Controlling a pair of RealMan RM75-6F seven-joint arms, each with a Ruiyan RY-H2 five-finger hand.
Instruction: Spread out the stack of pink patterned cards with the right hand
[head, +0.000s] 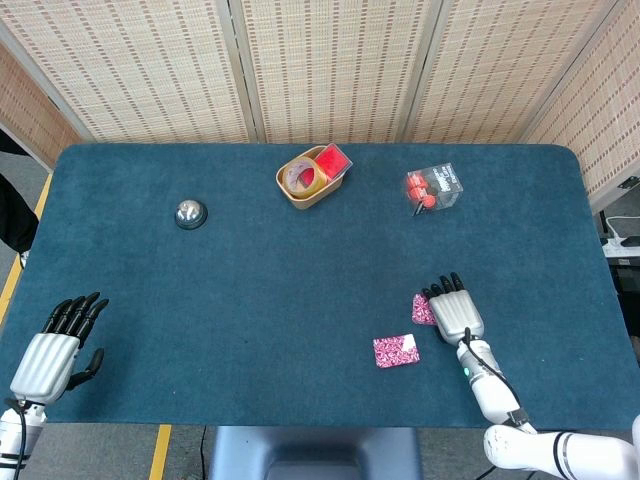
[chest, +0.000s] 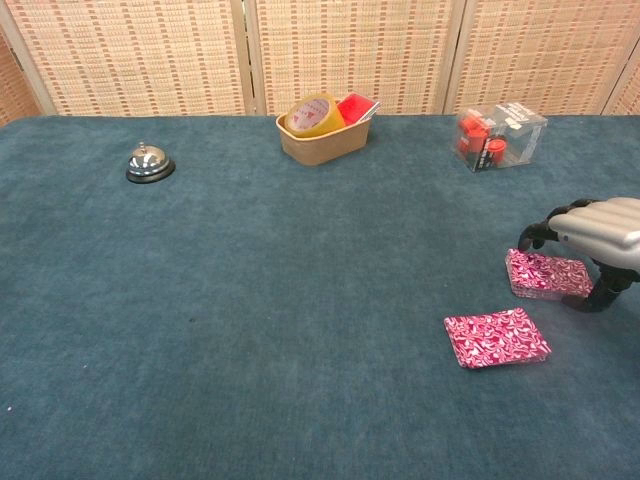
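Note:
A stack of pink patterned cards (head: 423, 309) (chest: 545, 273) lies near the table's right front. My right hand (head: 455, 313) (chest: 597, 232) arches over it, palm down. Its fingertips (chest: 527, 240) curl down at the stack's far left edge, and the thumb (chest: 603, 292) stands on the cloth by the stack's right side. Whether the fingers press the cards I cannot tell; nothing is lifted. A second pink patterned stack (head: 396, 351) (chest: 497, 338) lies apart, nearer and to the left. My left hand (head: 55, 345) rests with fingers apart and nothing in it at the front left corner, in the head view only.
A silver bell (head: 190, 213) (chest: 149, 163) sits at the far left. A tan basket (head: 312, 177) (chest: 322, 130) with a tape roll and a red item stands at the back centre. A clear box (head: 433, 188) (chest: 500, 135) of red pieces is at the back right.

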